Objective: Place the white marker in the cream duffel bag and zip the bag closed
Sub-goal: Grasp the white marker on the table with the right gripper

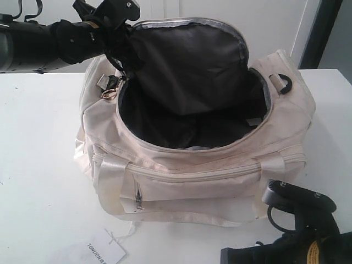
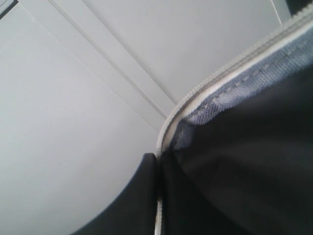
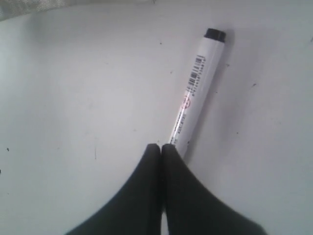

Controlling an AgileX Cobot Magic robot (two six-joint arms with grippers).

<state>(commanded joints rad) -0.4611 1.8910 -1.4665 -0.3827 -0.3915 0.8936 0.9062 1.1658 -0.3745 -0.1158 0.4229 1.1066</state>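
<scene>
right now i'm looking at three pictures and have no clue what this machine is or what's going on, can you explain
This is a robot with two black arms, each ending in a two-fingered tool. The wide picture comes from a camera off the arms; the other two come from cameras on each wrist. On the white table sits an open cream fabric duffel bag with black lining, and a flat white paper tag lies near it. The left tool appears to pinch the bag's zippered flap and hold it up. The right tool is shut and empty, its tips by one end of a slim white marker with a black cap, which lies on the table.
</scene>
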